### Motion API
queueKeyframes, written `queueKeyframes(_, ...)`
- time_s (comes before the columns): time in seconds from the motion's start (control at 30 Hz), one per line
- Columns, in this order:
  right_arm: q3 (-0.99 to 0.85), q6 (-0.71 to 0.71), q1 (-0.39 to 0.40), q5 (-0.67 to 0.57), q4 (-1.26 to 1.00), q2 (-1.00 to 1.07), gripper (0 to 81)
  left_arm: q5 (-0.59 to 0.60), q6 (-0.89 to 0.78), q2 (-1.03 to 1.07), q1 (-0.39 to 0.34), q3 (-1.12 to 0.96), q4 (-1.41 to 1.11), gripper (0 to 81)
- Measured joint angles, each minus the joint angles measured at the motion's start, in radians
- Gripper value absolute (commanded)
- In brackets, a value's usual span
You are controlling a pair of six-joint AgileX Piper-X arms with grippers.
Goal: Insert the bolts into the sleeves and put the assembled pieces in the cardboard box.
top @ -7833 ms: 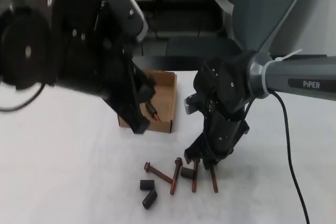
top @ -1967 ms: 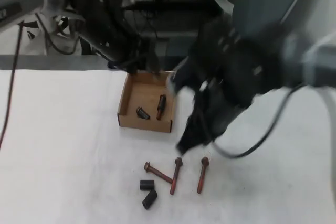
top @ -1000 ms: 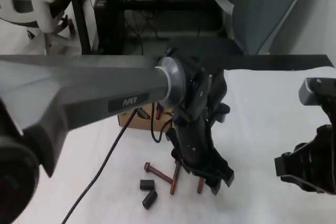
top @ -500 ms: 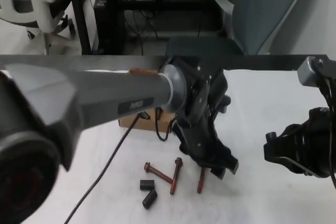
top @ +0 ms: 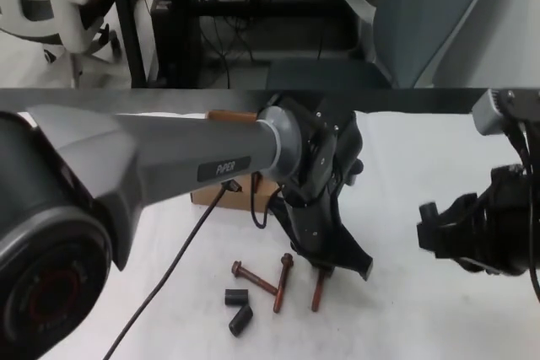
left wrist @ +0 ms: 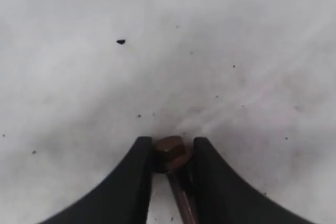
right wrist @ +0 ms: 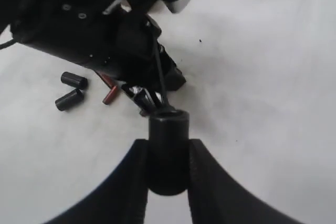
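My left gripper is shut on the hex head of a reddish bolt just over the white table. In the high view this gripper stands at the centre, with the bolt's shank slanting out below it. Off to the right my right gripper is shut on a black sleeve, which it holds above the table. Two more bolts and two black sleeves lie loose nearby. The cardboard box sits behind, mostly covered by the left arm.
The left arm's long grey link crosses the bench from the left over the box. The right arm is at the right edge. An office chair stands beyond the table's far edge.
The left gripper has settled lower onto the right-hand bolt and shifted it slightly left. The right arm has edged left with its sleeve.
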Motion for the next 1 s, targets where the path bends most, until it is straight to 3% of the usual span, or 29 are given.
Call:
queueKeyframes(0.23,0.085,-0.052,0.005,-0.004,-0.187,-0.171,0.6,0.000,0.008,-0.124,0.012,0.034,-0.004,1.8)
queueKeyframes(0.4,0.282,-0.056,0.074,-0.031,-0.301,-0.351,0.6,0.000,0.032,-0.424,0.028,0.137,-0.191,1.8)
queueKeyframes(0.7,0.458,-0.053,0.285,-0.021,-0.425,-0.520,0.6,-0.010,-0.006,-1.034,-0.010,0.760,-0.697,1.8)
queueKeyframes(0.87,0.533,-0.086,0.409,0.063,-0.620,-0.446,0.6,-0.025,-0.098,-1.299,-0.066,1.100,-1.098,1.8)
queueKeyframes(1.0,0.579,-0.092,0.503,0.142,-0.799,-0.307,0.6,-0.083,-0.122,-1.370,-0.080,1.224,-1.234,1.8)
